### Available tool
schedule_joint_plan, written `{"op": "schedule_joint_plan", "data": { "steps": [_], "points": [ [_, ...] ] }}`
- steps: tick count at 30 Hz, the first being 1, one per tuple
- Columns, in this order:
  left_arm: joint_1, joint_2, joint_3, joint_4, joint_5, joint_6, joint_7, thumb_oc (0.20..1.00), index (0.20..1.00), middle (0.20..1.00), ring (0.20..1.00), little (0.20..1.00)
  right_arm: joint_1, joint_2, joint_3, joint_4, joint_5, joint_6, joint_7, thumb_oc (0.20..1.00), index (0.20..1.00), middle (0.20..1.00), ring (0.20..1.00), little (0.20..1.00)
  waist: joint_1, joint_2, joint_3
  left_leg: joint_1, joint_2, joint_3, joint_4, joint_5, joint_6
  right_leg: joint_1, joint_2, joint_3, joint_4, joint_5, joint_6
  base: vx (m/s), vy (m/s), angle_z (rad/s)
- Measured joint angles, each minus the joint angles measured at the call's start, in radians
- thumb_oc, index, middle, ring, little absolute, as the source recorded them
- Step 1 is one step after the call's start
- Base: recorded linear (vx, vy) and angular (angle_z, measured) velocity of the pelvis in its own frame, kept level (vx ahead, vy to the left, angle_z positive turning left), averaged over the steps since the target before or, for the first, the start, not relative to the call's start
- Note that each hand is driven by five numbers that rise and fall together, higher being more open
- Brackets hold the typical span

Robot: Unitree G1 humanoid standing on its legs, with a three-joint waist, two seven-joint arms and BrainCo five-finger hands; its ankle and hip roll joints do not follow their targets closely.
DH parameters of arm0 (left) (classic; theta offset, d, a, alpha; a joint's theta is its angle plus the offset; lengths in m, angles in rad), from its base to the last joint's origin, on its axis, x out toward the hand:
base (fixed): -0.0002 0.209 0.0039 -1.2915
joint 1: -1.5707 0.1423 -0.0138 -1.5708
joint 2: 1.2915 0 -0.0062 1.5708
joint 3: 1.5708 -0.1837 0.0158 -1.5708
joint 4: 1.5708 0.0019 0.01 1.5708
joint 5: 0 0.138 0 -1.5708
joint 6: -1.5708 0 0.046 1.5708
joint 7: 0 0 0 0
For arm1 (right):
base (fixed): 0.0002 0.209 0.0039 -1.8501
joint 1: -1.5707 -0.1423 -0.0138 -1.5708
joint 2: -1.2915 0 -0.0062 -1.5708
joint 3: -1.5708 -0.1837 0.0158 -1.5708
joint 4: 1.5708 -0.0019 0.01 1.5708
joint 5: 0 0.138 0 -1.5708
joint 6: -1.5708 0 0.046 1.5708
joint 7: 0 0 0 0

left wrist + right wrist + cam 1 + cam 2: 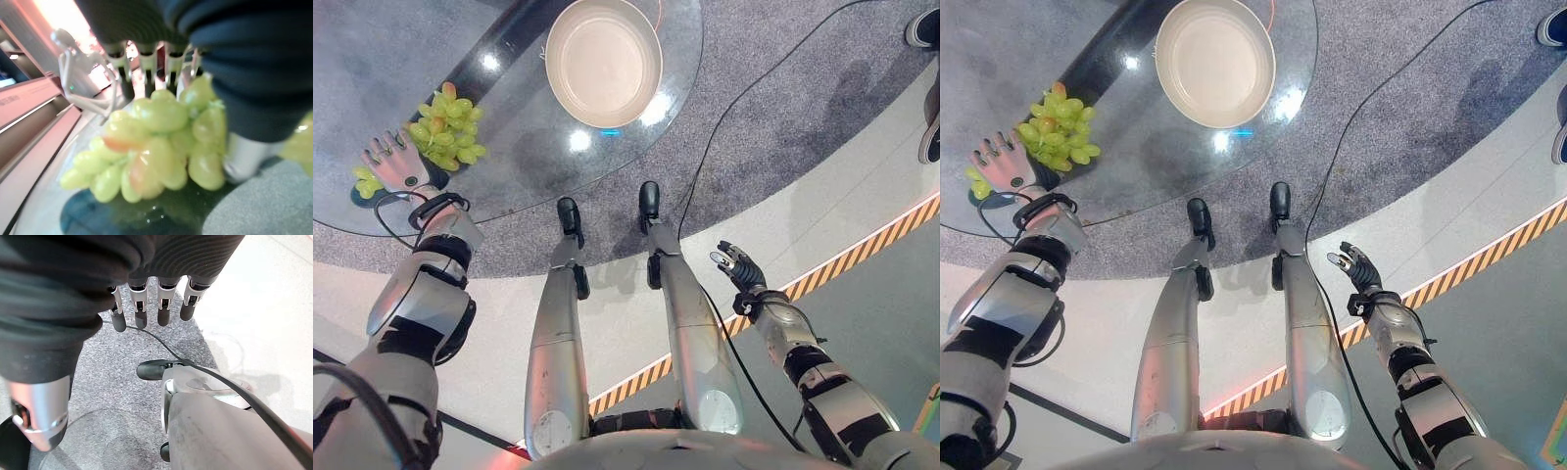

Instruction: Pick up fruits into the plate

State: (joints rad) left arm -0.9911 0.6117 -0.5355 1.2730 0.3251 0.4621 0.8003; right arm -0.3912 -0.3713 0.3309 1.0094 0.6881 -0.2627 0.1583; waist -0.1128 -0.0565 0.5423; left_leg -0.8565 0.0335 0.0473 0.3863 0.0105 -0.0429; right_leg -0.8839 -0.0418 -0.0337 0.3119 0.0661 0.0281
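The left hand (396,162), fingers straight and empty, touches the grapes (445,127) at its two o'clock. The plate (603,61) lies further on towards two o'clock. The right hand (737,264) hangs open, well away.

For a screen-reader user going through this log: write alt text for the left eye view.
The robot's left hand hovers with fingers spread over a round glass table, right beside a bunch of green grapes. Farther along the table sits an empty cream plate. The right hand hangs open over the floor, away from the table.
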Motion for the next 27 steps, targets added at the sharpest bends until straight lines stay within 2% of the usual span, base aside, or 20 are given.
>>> {"op": "schedule_joint_plan", "data": {
  "steps": [27],
  "points": [
    [-0.01,0.006,-0.011,0.039,-0.018,-0.01,-0.004,0.2,0.2,0.2,0.2,0.2,-0.011,0.0,0.001,0.002,0.004,-0.023,0.005,1.0,1.0,1.0,1.0,1.0,-0.006,-0.006,-0.003,-0.012,0.001,0.0,0.018,-0.007,-0.003,-0.005,0.001,-0.001,0.006,0.0,0.0,0.0,0.0,0.0]
  ]
}}
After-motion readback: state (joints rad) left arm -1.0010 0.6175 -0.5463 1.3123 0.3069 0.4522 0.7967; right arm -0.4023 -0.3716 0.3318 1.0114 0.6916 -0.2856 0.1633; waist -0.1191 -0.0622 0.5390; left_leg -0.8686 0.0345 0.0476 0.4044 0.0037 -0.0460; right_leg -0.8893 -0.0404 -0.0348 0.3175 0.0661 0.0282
